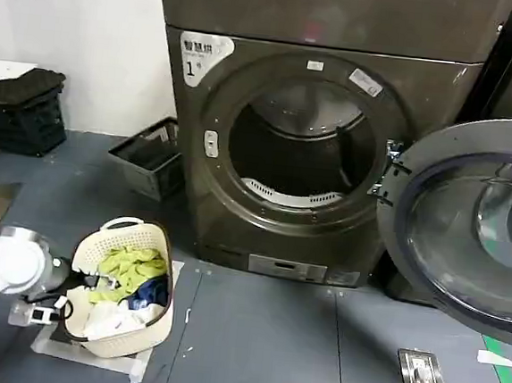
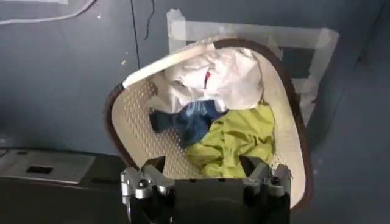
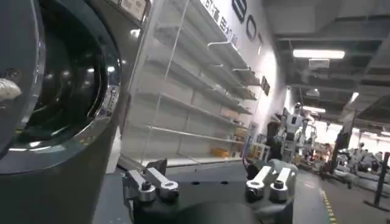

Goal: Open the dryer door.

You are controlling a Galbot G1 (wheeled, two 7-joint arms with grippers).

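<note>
The dryer (image 1: 315,134) stands in the middle of the head view, dark grey-brown, and its round drum opening is uncovered. The dryer door (image 1: 468,223) is swung fully open to the right side of the machine, hanging on its hinge, with the chrome ring and dark glass facing the room. On the floor at the left front of the machine stands a cream laundry basket (image 1: 160,313) with yellow-green, blue and white clothes (image 2: 225,103) inside. The left gripper (image 2: 207,176) hangs just above this basket, its fingers spread apart and holding nothing. The right gripper (image 3: 210,182) is in the air near a chrome-ringed door, its fingers also spread and empty.
</note>
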